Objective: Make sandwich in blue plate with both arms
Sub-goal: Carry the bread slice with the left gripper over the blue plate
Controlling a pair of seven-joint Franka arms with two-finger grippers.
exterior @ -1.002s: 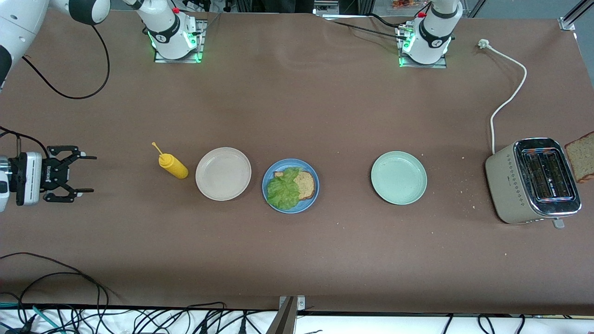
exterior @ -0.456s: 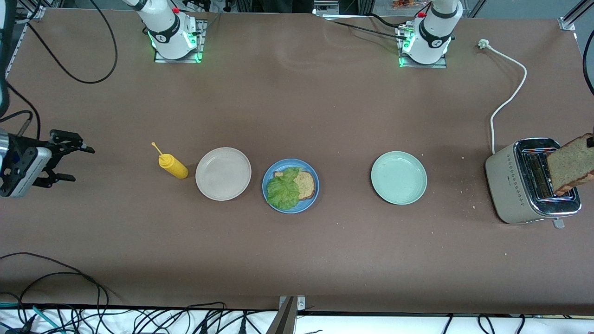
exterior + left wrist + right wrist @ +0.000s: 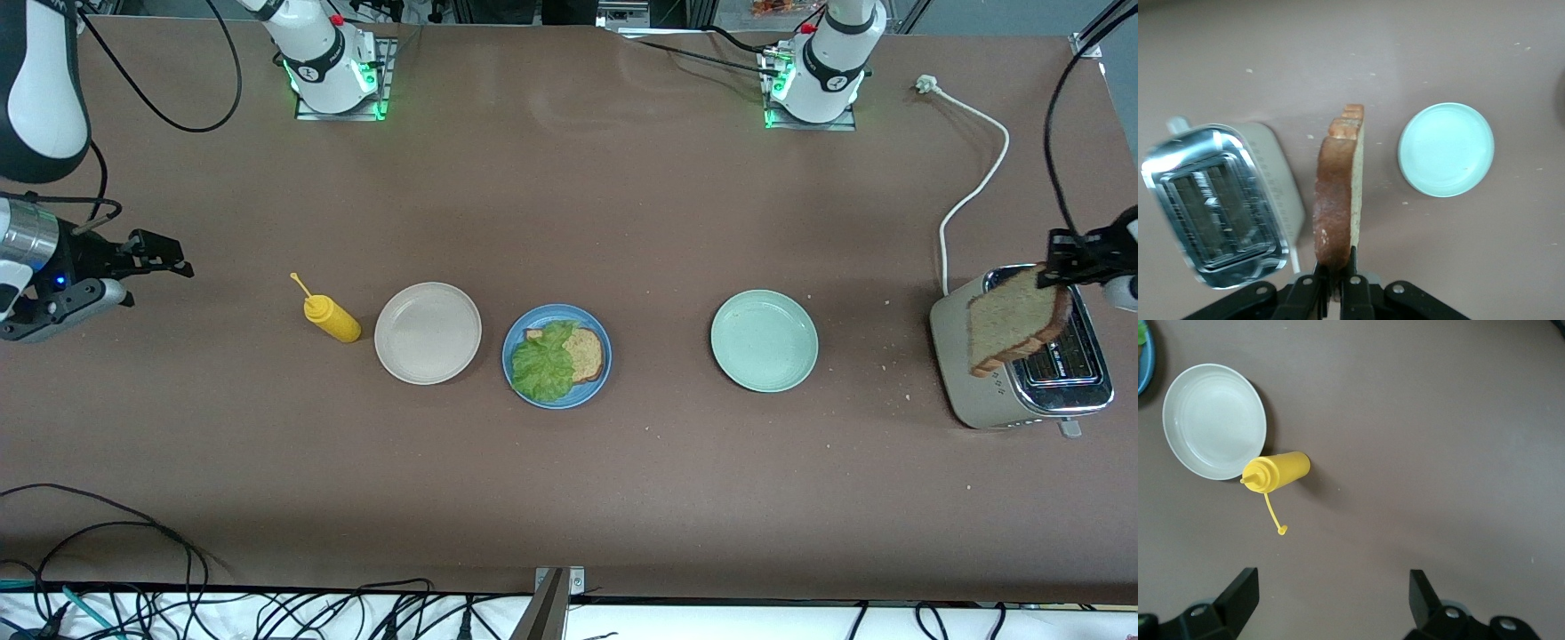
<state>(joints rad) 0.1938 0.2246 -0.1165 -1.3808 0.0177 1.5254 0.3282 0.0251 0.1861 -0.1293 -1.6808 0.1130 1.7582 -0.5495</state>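
Over the toaster (image 3: 1022, 356), left jaws clamp a bread slice (image 3: 1013, 329); right jaws hang apart, seemingly over bare table (image 3: 569, 498).

Bread slice (image 3: 1338, 200) in left gripper (image 3: 1336, 275)

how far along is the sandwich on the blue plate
Done: the blue plate already holds one bread slice with lettuce on it. In hand: the left gripper, over the toaster, is shut on the second slice. Left: carry that slice to the plate and lay it on top. The right gripper waits open near the yellow bottle.
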